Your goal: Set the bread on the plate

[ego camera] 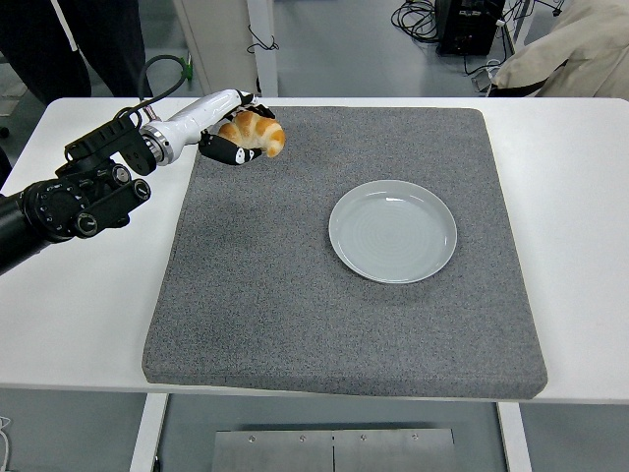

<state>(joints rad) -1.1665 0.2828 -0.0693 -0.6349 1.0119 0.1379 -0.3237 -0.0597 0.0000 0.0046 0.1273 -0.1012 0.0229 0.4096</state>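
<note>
I see the bread (254, 132), a golden croissant, held in the left hand (232, 131) above the mat's (295, 295) far left corner. Its long axis runs roughly left to right across the view, with one rounded end pointing right toward the mat's middle and the other tucked into the palm. The fingers (228, 150) are curled around it, black tips showing below and behind the crust. The bread is lifted clear of the mat. My left arm (69, 202) comes in from the left edge over the table (88, 305).

The plate (393, 231), pale grey and round, lies flat on the mat right of centre, well apart from the bread.

The mat is dark grey and square, covering most of the white table. Beyond the far edge I see a grey floor, cables (423, 15) and a person's dark trousers (59, 49) at top left.
</note>
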